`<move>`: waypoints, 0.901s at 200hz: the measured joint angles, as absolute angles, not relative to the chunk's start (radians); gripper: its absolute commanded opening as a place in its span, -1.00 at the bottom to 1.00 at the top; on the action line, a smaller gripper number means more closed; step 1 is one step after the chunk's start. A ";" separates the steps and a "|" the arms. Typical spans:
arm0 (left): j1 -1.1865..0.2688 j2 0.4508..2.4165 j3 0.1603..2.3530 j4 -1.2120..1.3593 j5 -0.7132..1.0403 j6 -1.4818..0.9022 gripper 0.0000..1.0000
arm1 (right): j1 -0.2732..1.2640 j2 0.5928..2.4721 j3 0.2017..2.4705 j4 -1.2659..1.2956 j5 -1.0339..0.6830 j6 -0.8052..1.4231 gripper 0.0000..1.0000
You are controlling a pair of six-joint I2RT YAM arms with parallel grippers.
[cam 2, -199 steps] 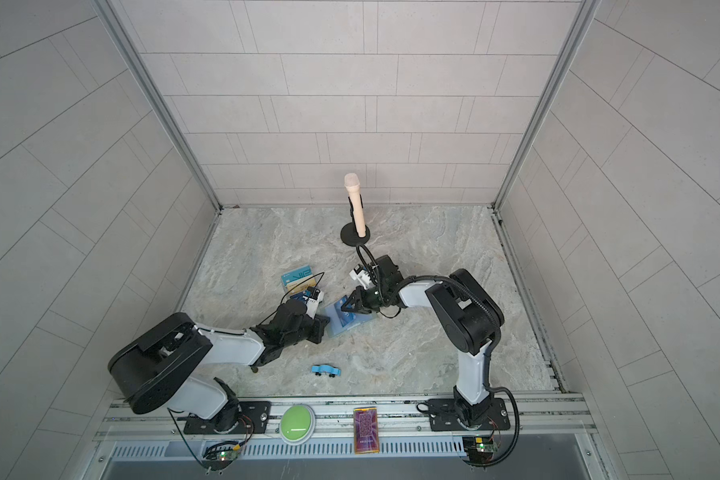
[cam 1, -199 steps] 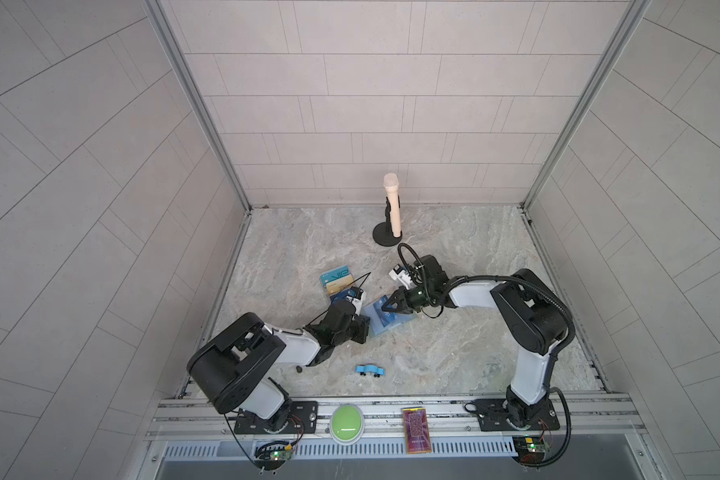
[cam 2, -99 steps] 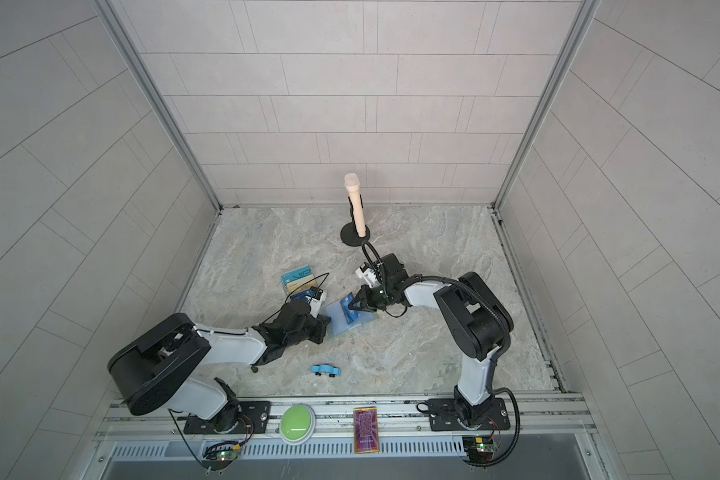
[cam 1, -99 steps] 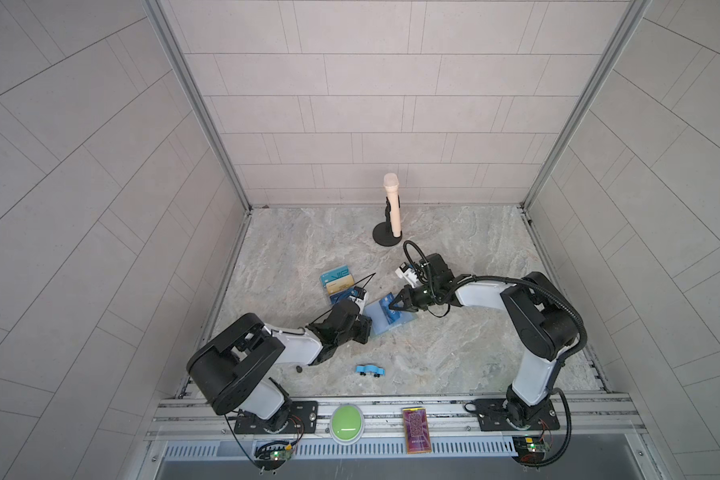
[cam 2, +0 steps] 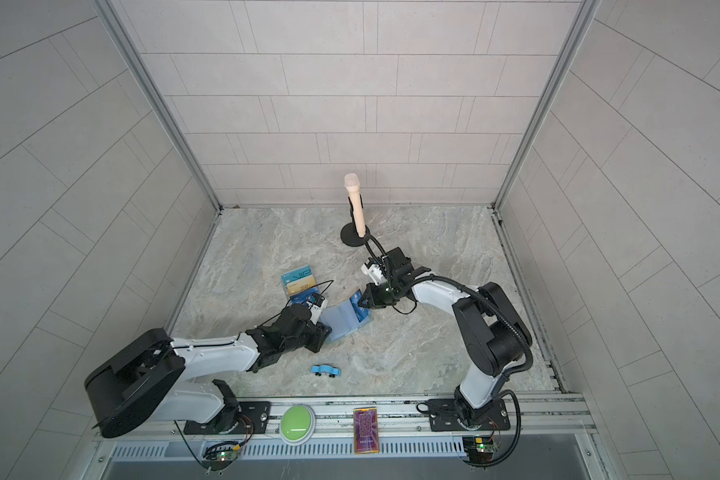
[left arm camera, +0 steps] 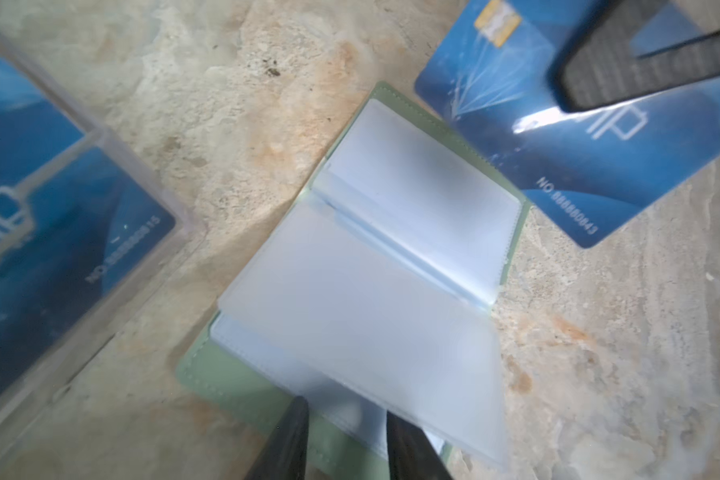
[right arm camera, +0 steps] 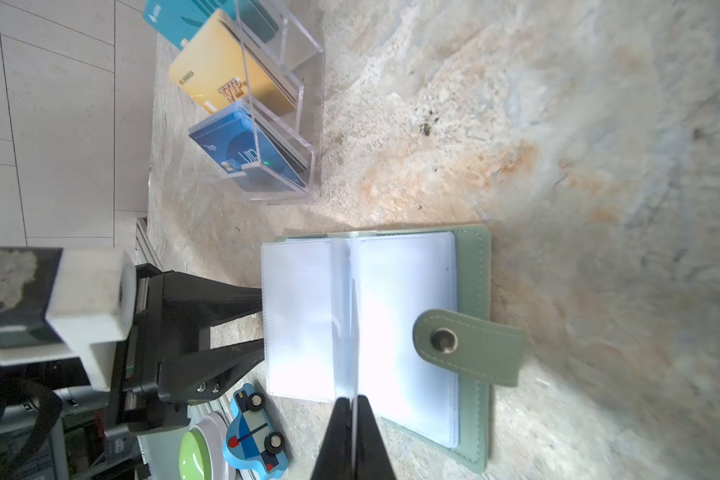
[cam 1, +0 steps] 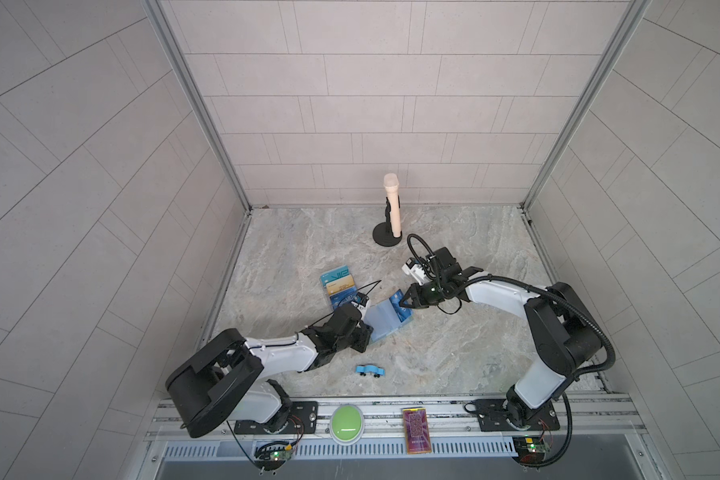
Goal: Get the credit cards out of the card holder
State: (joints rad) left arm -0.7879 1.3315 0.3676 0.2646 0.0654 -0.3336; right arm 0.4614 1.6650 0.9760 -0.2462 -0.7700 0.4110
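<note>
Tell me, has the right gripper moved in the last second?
Yes, slightly: the right gripper has drawn rightward, away from the clear card stand, pinching a blue card.

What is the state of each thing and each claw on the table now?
Card holder: lying open, pages spread.
Snap tab: unfastened.
Left claw: open, at the holder's edge.
Right claw: shut on the blue card.
Card stand: upright, holding cards.
Microphone: upright in its base.
</note>
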 measured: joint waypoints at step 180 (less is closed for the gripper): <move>-0.569 0.891 0.592 -0.181 0.611 -0.182 0.23 | 0.496 1.428 0.991 -0.318 -1.118 0.150 -0.97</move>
